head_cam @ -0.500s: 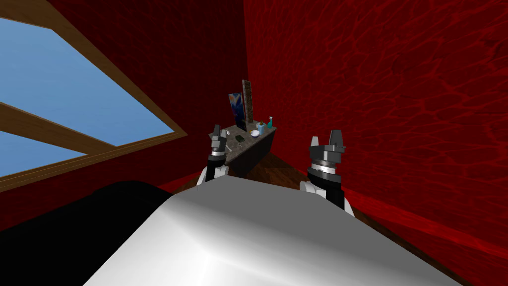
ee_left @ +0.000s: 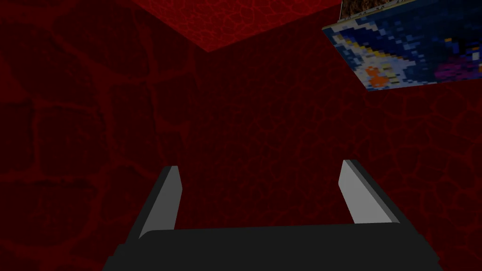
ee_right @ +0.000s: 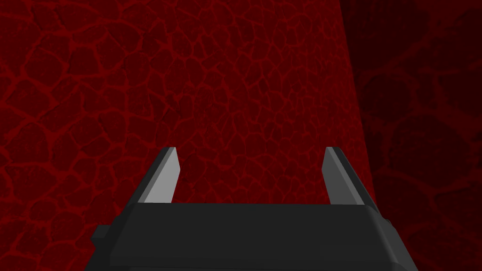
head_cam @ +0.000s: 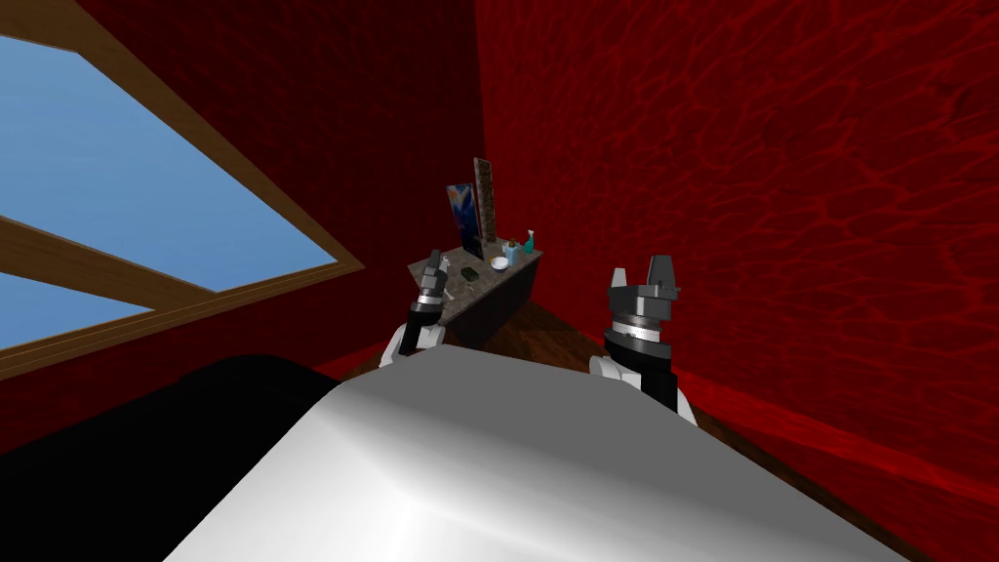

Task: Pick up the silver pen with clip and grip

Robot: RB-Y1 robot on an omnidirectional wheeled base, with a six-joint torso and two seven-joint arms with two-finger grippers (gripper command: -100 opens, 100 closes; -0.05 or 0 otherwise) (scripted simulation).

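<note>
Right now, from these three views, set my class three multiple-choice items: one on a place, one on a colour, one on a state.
1. Where does the table stand?
A. In the corner where the red walls meet
B. Under the window
C. In the middle of the floor

2. What colour is the bowl on it?
A. Black
B. White
C. Yellow

3. How do the left gripper's fingers stand?
A. Shut on a pen
B. Shut on nothing
C. Open, with nothing between them

Answers:
1 A: the two walls meet right behind it.
2 B: it shows white, near the teal bottle.
3 C: the left wrist view shows them wide apart, with bare wall between.
</note>
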